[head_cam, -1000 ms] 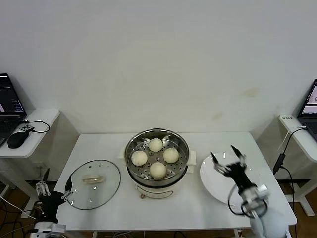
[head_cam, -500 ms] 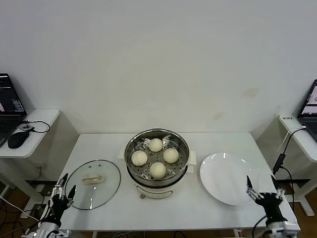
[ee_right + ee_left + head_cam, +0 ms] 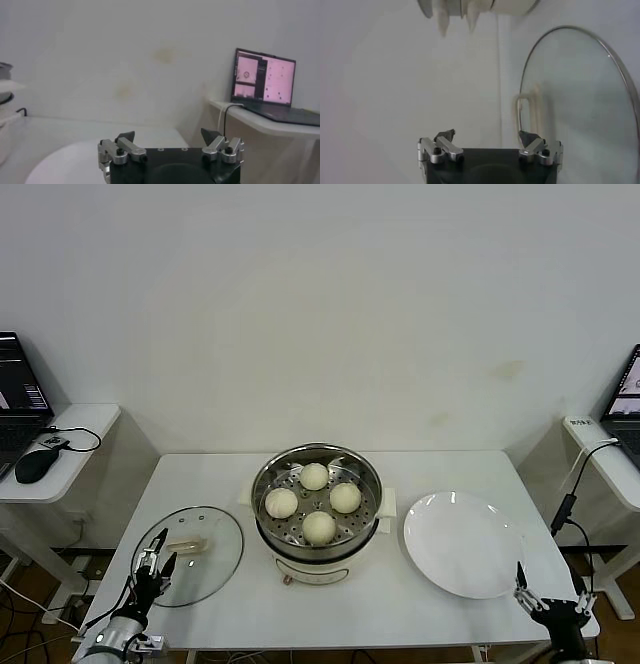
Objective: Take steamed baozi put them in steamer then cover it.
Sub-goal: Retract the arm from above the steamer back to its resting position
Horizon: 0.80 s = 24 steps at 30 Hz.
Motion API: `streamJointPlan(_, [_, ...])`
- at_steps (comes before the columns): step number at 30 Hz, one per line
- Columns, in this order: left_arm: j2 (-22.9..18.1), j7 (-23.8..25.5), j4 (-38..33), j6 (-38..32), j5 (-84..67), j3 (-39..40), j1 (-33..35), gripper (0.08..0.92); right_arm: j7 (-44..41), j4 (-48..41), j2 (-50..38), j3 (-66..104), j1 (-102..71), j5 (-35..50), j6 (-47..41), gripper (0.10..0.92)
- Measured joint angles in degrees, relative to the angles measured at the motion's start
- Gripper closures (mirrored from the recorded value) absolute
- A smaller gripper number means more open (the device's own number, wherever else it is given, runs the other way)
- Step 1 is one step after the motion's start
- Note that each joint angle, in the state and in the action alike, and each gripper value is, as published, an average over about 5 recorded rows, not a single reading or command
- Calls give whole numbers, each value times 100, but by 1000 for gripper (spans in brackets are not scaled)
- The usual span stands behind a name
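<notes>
The left gripper (image 3: 155, 561), jaws spread, hangs over the near edge of the round clear glass lid (image 3: 190, 541) lying flat on the white worktop (image 3: 400, 604). Four smooth cream buns (image 3: 314, 502) sit on the shiny steamer's (image 3: 316, 509) perforated tray. Beside it lies a flat white plate (image 3: 460, 544). The right gripper (image 3: 552, 604), apparently spread, hangs off the worktop's corner.

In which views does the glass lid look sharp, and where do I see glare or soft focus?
Head view: the cover is fairly sharp, with faint reflections on the glass, and bright highlights on the steamer rim. Left wrist view: the cover is soft and hazy, its handle blurred; the left gripper is sharper. Right wrist view: no cover visible.
</notes>
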Motion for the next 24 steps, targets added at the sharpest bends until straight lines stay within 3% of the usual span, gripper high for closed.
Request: streamJointPlan(24, [-41, 63, 873, 5, 13, 420, -1007, 178, 10, -100, 118, -42, -102, -155, 35, 203])
